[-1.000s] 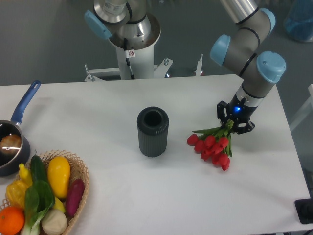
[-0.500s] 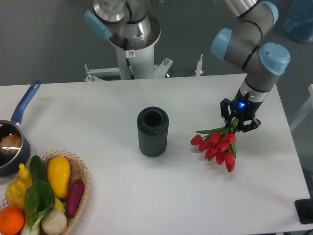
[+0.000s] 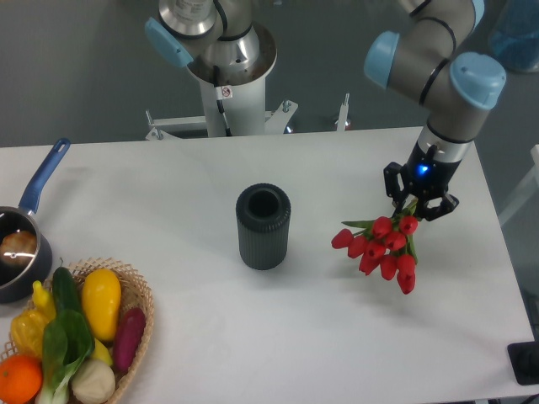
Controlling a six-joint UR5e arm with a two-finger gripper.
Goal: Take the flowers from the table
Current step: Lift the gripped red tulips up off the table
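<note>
gripper (image 3: 418,204) clamped on the stem end of the flowers (image 3: 384,247); heads hang down-left over the right side of the counter (image 3: 253,337). Likely light, floppy, top-heavy. Stems are the right hold; the heads look crushable, may swing.

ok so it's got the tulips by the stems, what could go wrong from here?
1. The hand pinches only the stem ends; the flowers hang head-down to one side, so the bunch could swing or slip out.
2. It may not grip every stem, so one tulip could drop onto the table.
3. If the arm carries them left, the dangling heads could brush the dark cylinder.
</note>
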